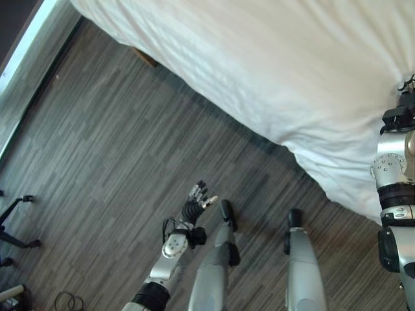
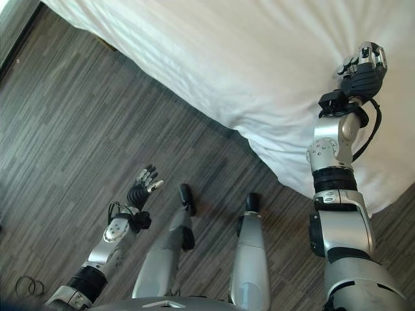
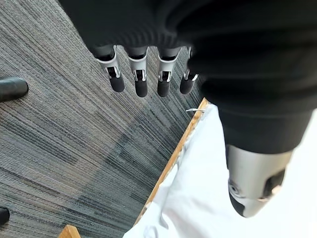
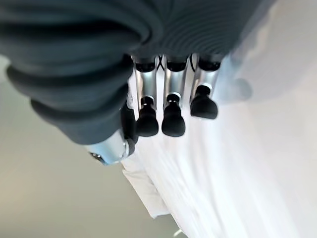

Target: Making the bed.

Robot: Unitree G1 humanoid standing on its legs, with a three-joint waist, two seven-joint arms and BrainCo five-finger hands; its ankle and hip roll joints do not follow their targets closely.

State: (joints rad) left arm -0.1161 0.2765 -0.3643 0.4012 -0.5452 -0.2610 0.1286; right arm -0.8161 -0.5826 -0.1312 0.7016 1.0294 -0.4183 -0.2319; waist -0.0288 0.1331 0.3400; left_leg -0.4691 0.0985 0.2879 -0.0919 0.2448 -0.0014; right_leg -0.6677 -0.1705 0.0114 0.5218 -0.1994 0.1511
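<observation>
Bed (image 1: 311, 58): takes up the upper right of the head views, set at a slant to the grey plank floor. Covered by a white duvet (image 2: 259, 71), plain, no pattern. Its surface is mostly smooth, with faint diagonal creases running along the near side. The long near edge drapes over the bed's side and hangs toward the floor. Nearest corner is rounded and bulging, hanging low by the floor. Cloth puckers into radiating folds at the far right. Left wrist view: light wooden bed frame (image 3: 173, 158) shows as a narrow strip under the white cloth's edge, where the cloth is rumpled.
</observation>
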